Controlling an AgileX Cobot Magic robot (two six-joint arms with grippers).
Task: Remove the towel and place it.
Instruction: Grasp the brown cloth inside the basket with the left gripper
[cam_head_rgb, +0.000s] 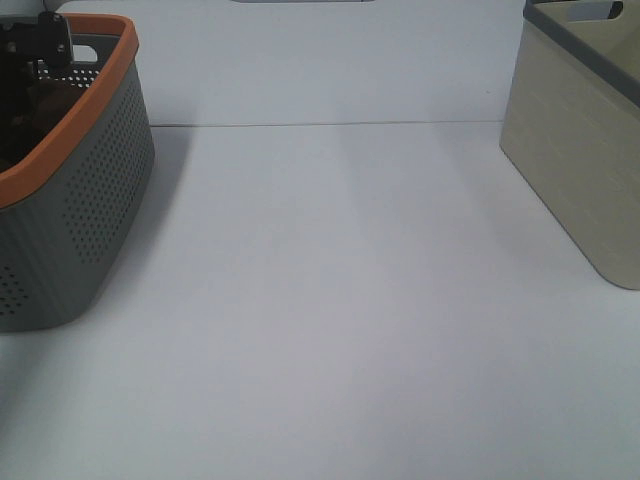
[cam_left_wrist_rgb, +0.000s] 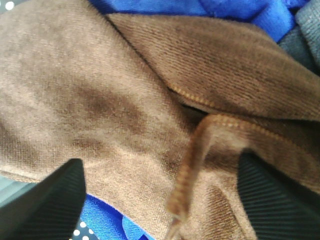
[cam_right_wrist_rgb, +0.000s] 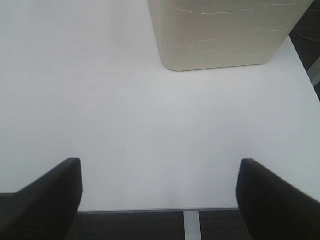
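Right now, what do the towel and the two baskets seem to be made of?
The towel looks like soft plush cloth, matte: fine ribbed pile and a stitched hem. The grey basket seems moulded plastic, with rows of small holes and a smooth orange rim. The beige basket is probably plastic, with a faint lined texture.

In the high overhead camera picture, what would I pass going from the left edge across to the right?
Grey perforated plastic basket with an orange rim → white tabletop → beige plastic bin with a dark grey rim.
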